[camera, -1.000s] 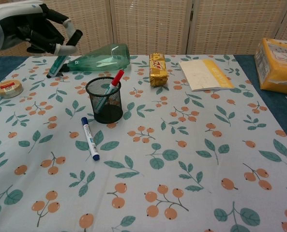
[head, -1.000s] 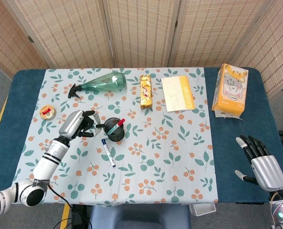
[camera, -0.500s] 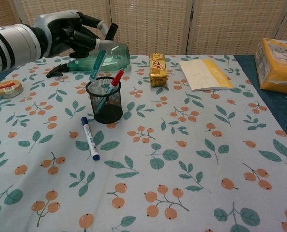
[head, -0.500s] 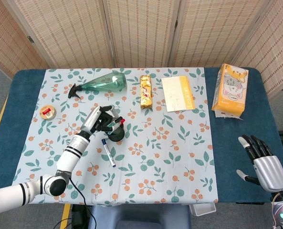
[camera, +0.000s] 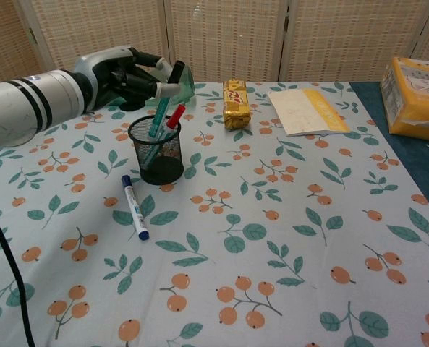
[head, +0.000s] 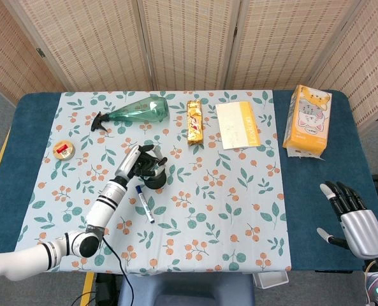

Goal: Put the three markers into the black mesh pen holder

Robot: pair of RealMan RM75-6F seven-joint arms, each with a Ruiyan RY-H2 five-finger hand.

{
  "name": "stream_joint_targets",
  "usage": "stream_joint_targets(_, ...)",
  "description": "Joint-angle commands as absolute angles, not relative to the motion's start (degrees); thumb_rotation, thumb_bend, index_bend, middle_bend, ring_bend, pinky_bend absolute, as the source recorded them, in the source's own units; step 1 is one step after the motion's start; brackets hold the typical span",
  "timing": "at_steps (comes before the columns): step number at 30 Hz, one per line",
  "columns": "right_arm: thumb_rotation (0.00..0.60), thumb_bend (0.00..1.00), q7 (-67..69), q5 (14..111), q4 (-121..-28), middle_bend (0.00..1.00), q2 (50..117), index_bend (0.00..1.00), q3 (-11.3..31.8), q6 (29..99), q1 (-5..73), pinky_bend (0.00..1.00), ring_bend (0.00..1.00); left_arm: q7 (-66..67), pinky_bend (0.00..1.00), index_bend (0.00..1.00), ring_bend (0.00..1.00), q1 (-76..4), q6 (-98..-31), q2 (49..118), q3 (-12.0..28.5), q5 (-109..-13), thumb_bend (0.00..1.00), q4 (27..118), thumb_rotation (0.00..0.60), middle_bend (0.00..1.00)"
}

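The black mesh pen holder stands on the floral cloth left of centre, with a red-capped marker leaning inside it. My left hand hovers just above and behind the holder. It pinches a teal marker with a black cap whose lower end dips into the holder's mouth. A blue-capped marker lies on the cloth in front of the holder, also visible from the head view as blue marker. My right hand hangs open and empty over the table's right front corner.
A green spray bottle lies behind the holder. A gold snack pack, a notebook and a yellow tissue box line the back. A small round tin sits at the left.
My left hand has carried the teal marker rightward from the table's left side to over the holder and lowered its tip into the mouth. The right hand has barely moved.
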State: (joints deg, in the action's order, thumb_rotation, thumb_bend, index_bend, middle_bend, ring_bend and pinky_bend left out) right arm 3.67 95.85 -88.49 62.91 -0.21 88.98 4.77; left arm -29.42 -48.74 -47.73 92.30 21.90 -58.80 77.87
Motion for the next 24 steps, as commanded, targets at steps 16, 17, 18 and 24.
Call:
stream_joint_targets(16, 0.600, 0.16, 3.38, 96.34, -88.43, 0.04, 62.90, 0.02, -0.39, 89.42, 4.40, 0.11, 0.05, -32.75, 0.94, 0.11, 0.91, -46.15, -48.44, 88.64, 18.58, -70.92, 0.23, 80.26, 0.600, 0.93)
stream_joint_targets(17, 0.600, 0.16, 3.55, 96.37, -88.36, 0.04, 62.83, 0.02, -0.41, 89.43, 4.41, 0.11, 0.05, -31.78, 0.94, 0.13, 0.91, -45.27, -49.82, 87.17, 17.70, -72.64, 0.23, 82.16, 0.600, 0.93)
stream_joint_targets(18, 0.600, 0.16, 3.75, 96.41, -88.30, 0.04, 62.77, 0.02, -0.41, 89.42, 4.43, 0.11, 0.05, -30.53, 0.94, 0.15, 0.91, -44.20, -51.37, 85.40, 16.62, -74.51, 0.23, 84.33, 0.600, 0.93)
stream_joint_targets(24, 0.600, 0.16, 4.03, 97.18, -88.38, 0.04, 62.76, 0.02, -0.82, 88.62, 4.91, 0.11, 0.05, -17.82, 0.94, 0.25, 0.92, -37.63, -58.29, 74.28, 7.09, -85.45, 0.23, 96.58, 0.600, 0.93)
